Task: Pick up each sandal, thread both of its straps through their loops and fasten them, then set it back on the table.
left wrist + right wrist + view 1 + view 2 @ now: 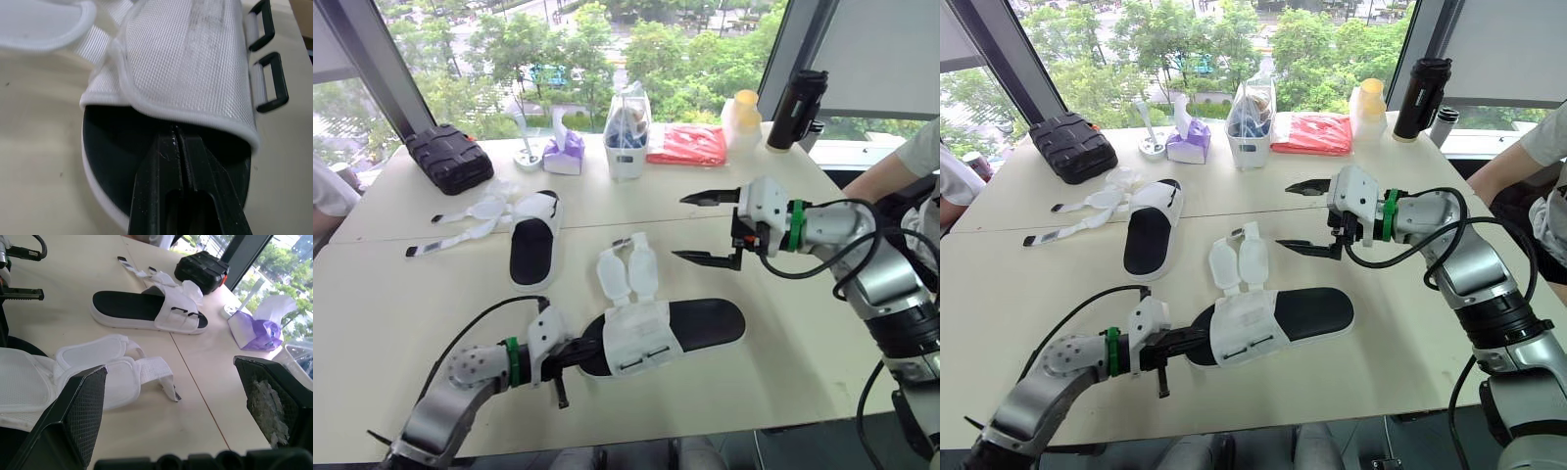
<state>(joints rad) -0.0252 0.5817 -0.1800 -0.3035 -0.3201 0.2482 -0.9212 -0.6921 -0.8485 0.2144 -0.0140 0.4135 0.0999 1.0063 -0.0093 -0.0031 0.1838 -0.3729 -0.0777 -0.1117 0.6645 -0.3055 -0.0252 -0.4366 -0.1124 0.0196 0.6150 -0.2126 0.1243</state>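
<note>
Left gripper (178, 139) pinched closed, tips just short of upper (636, 343) of near sandal (705, 323), right gripper (680, 227) spread wide, hovering just past its loose straps (628, 274)

Near sandal (690, 326) on table (401, 294), 6 o'clock. Its straps (628, 274) at 11 o'clock. Far sandal (533, 240) at 10 o'clock. Left gripper (579, 358) tips in near sandal, 9 o'clock end. Back edge, left to right: case (448, 157), tissues (565, 152), bin (627, 142), bag (687, 144), jar (744, 122), bottle (796, 110).
</note>
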